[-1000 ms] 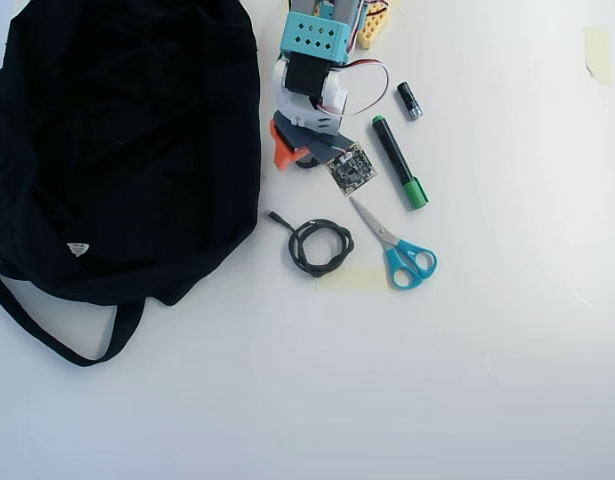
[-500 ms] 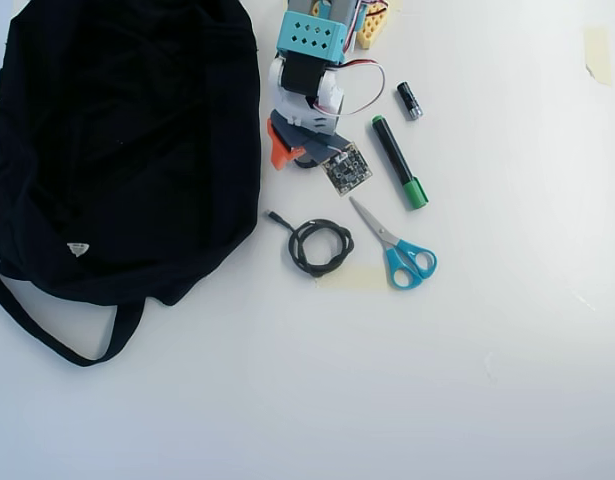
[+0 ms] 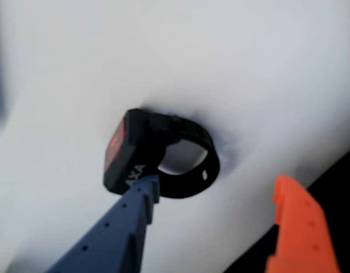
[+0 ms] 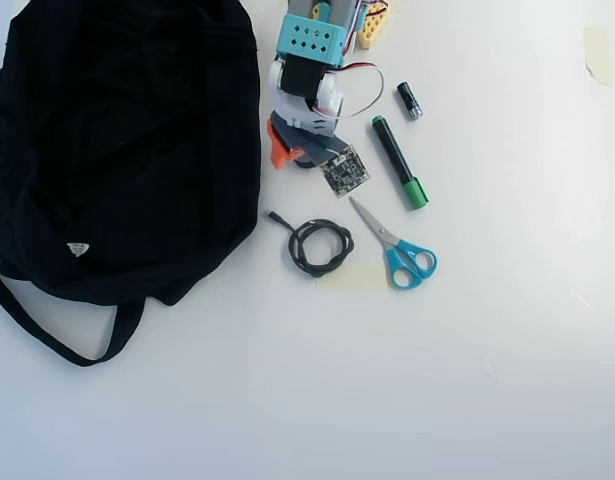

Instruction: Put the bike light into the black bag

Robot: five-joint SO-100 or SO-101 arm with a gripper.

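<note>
Your gripper has its jaws apart in the wrist view, blue tip touching the bike light; the black bag fills the overhead's upper left.

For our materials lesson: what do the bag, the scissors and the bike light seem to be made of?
Black bag: soft matte fabric, creased. Scissors: shiny metal blades, glossy blue handles, probably plastic. Bike light: black, likely plastic body with a red face; smooth bent strap loop, perhaps rubber.
</note>
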